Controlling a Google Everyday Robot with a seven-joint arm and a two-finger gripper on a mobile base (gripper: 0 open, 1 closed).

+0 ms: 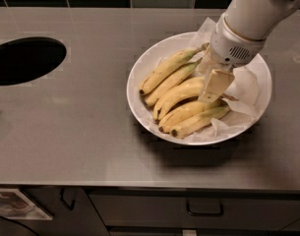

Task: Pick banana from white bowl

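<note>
Yellow banana (180,93) lies mid-bunch in the paper-lined white bowl (143,59), gripper (211,93) at its right end.

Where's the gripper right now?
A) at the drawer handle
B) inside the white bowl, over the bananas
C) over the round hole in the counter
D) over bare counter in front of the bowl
B: the gripper hangs inside the white bowl, over the stem ends of the bananas, well right of the round hole.
</note>
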